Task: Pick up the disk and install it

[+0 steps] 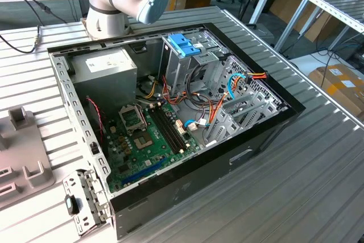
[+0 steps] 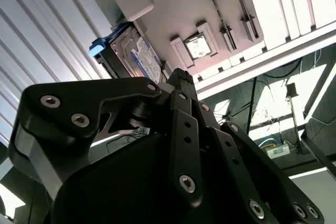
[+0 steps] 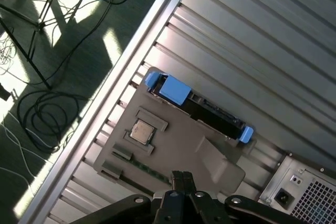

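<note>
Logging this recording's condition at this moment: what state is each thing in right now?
disk: on edge in the grey fixture, not gripped.
gripper: shut, empty, apart from the disk.
computer case: on its side, panel off, inside exposed.
drive cage: upright in the case, blue handle on top.
processor chip: flat in a fixture recess.

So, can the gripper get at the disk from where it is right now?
Probably yes. In the first wrist view the disk sits along one side of the grey fixture, uncovered. Nothing lies between it and the gripper, which hangs above the fixture, apart from it.
</note>
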Available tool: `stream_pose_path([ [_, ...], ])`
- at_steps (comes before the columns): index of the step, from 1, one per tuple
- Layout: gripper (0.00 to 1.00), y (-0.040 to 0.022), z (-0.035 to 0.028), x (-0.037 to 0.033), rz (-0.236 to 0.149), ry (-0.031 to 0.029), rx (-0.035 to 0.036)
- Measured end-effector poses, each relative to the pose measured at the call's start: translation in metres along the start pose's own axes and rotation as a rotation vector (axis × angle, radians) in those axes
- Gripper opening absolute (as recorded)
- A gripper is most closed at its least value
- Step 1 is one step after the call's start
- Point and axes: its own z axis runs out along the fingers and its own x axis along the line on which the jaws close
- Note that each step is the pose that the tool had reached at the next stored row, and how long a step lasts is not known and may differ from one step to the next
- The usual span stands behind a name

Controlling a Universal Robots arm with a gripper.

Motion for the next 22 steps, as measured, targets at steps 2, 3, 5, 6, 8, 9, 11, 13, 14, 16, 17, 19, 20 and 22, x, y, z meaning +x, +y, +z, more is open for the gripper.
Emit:
stream_pose_path([
  [2,0.11,0.0000,0.0000,0.0000,-0.005,-0.0004,-0.0002],
  [3,0.11,0.0000,0.0000,0.0000,-0.008,-0.0005,-0.0002],
  [5,0.11,0.0000,0.0000,0.0000,-0.015,-0.0009,-0.0004],
  [6,0.11,0.0000,0.0000,0.0000,-0.018,-0.0012,-0.0005],
  [8,0.11,0.0000,0.0000,0.0000,-0.024,-0.0015,-0.0007],
  [9,0.11,0.0000,0.0000,0.0000,-0.027,-0.0017,-0.0008],
  [11,0.11,0.0000,0.0000,0.0000,-0.032,-0.0020,-0.0009],
  [13,0.11,0.0000,0.0000,0.0000,-0.042,-0.0026,-0.0012],
  [14,0.11,0.0000,0.0000,0.0000,-0.045,-0.0027,-0.0013],
  [16,0.11,0.0000,0.0000,0.0000,-0.057,-0.0035,-0.0017],
  [17,0.11,0.0000,0.0000,0.0000,-0.062,-0.0038,-0.0018],
  [19,0.11,0.0000,0.0000,0.0000,-0.067,-0.0041,-0.0020],
  [20,0.11,0.0000,0.0000,0.0000,-0.070,-0.0043,-0.0020],
  [22,0.11,0.0000,0.0000,0.0000,-0.075,-0.0046,-0.0022],
])
